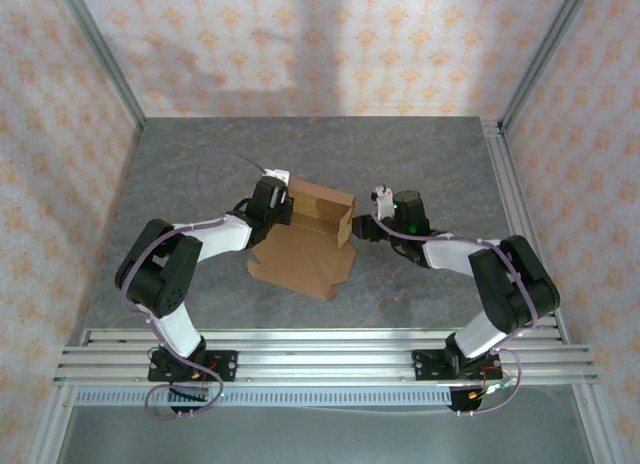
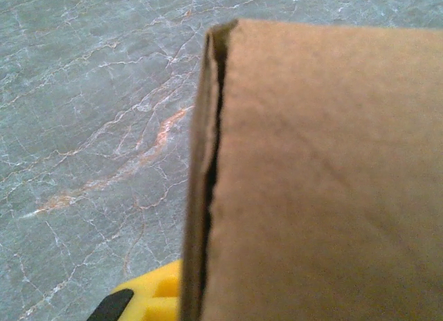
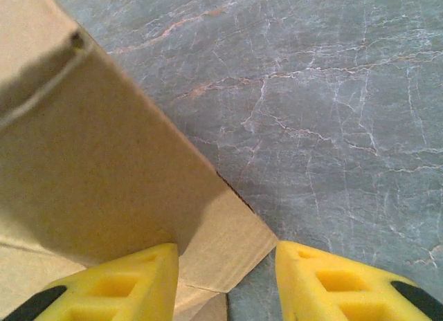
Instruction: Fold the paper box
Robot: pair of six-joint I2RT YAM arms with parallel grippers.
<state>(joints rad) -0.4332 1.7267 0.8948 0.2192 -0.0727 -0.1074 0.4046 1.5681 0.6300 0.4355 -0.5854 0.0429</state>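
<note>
Top external: the plain brown cardboard paper box (image 1: 300, 259) sits on the grey marbled table (image 1: 440, 174) between the arms. The left gripper (image 1: 286, 202) is pinching its raised wall, probably to hold the fold. The right gripper (image 1: 358, 227) is spread, just outside the opposite flap.

A plain brown cardboard paper box (image 1: 300, 256) lies half-folded at the middle of the grey marbled table (image 1: 430, 164), one wall raised upright along its far side, its flat, notch-edged panel spread toward the table's near edge.

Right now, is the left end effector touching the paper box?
Touching. Left wrist view: the paper box wall presses against the left end effector's yellow finger, no gap.
</note>
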